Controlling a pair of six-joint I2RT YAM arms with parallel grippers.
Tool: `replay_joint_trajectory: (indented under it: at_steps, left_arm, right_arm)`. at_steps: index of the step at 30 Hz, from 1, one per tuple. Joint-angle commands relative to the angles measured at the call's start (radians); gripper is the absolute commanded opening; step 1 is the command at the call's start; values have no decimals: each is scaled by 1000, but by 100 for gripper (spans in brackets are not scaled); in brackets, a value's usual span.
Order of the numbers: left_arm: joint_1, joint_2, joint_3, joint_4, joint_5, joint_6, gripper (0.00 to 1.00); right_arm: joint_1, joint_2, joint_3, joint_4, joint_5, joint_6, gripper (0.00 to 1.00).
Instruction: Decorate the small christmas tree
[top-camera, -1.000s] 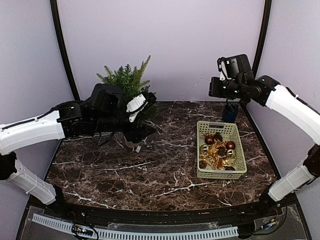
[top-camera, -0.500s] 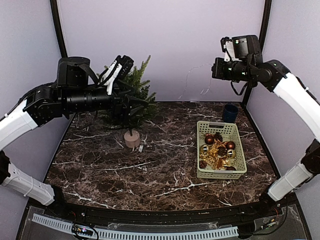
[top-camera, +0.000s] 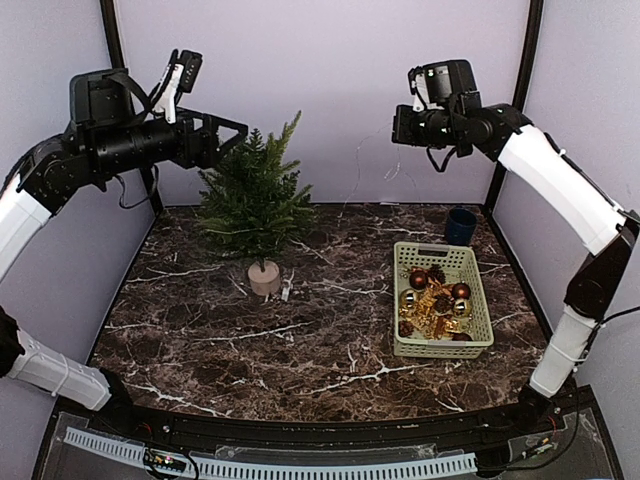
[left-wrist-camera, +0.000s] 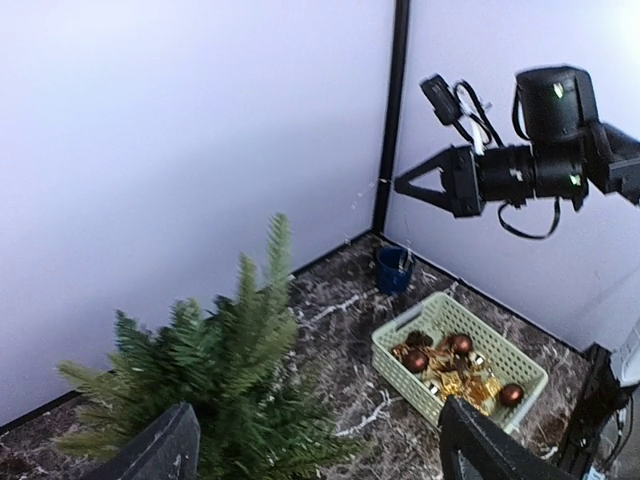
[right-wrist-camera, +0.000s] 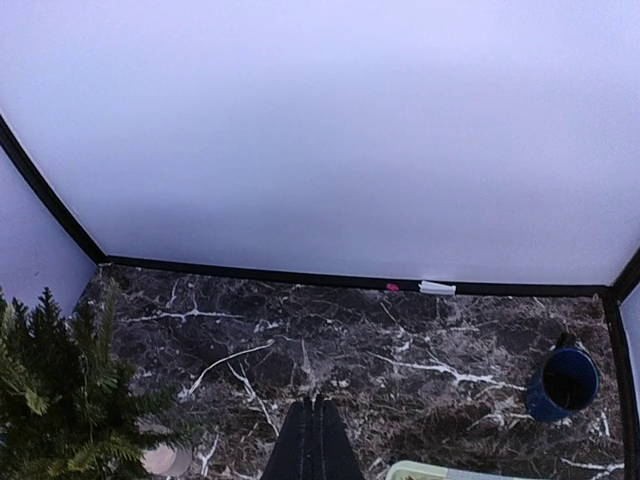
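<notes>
The small christmas tree (top-camera: 254, 198) stands upright in its beige pot (top-camera: 264, 279) at the back left of the marble table, bare of ornaments. My left gripper (top-camera: 243, 135) hovers high, just left of the treetop, open and empty. From the left wrist the tree (left-wrist-camera: 215, 385) lies below the spread fingers (left-wrist-camera: 165, 450). My right gripper (top-camera: 397, 126) is raised high at the back right, pointing left, shut; the right wrist view shows its closed fingertips (right-wrist-camera: 318, 408) with nothing visible between them. A faint thin strand (top-camera: 352, 185) hangs in the air below it; I cannot tell whether it is held.
A pale green basket (top-camera: 478, 305) of brown balls, pine cones and gold trinkets sits at the right. A blue cup (top-camera: 461, 225) stands behind it by the back wall. A small white scrap (top-camera: 287, 292) lies beside the pot. Black frame posts flank the rear corners.
My left arm has lifted from down against the tree to high at the left, its jaws opening; the tree now stands free and upright. The right gripper rose, then drifted left.
</notes>
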Motion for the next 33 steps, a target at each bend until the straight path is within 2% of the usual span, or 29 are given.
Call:
replay_joint_trajectory:
  at_steps: [1, 7, 13, 21, 25, 28, 33]
  left_arm:
    - [125, 26, 75, -14, 62, -48, 86]
    - [369, 82, 103, 40, 186, -93, 86]
    - [502, 202, 150, 89, 270, -93, 86]
    - [537, 368, 264, 139, 423, -4, 86]
    - [537, 498, 428, 110, 492, 4, 84]
    - [535, 581, 572, 79, 562, -11, 83]
    - [524, 668, 663, 87, 620, -27, 82]
  right_arm:
    - [-6, 95, 148, 58, 19, -9, 0]
    - [-7, 252, 309, 100, 6, 20, 0]
    - [-13, 350, 365, 260, -57, 65, 0]
    - [-17, 472, 386, 522, -278, 103, 0]
    - [-17, 521, 405, 608, -367, 133, 0]
    - [-10, 545, 409, 654, -403, 152, 0]
    - [10, 575, 427, 697, -417, 147, 0]
